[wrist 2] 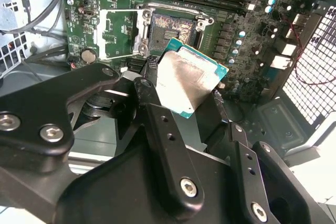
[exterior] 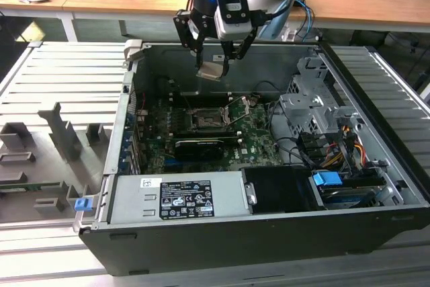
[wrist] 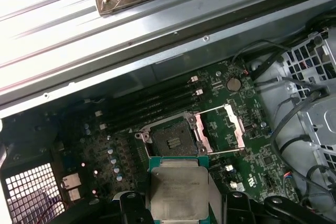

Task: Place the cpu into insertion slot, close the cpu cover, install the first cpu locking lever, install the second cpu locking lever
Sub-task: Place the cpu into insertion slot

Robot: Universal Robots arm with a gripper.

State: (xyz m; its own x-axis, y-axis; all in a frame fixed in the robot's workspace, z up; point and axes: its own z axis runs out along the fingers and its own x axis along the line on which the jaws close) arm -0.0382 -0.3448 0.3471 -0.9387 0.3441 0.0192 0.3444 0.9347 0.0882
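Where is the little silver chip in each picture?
Exterior view: the cpu hangs in the hand, high above the insertion slot.
Second wrist view: the cpu, tilted in the hand, close to the insertion slot.
First wrist view: the cpu, close to the insertion slot.
Shared landmark: the dark, empty insertion slot.

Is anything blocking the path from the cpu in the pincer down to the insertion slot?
Nothing visible does. The pincer holds the cpu in the air; the insertion slot lies bare, and the cpu cover is swung open beside it.

silver cpu above open insertion slot
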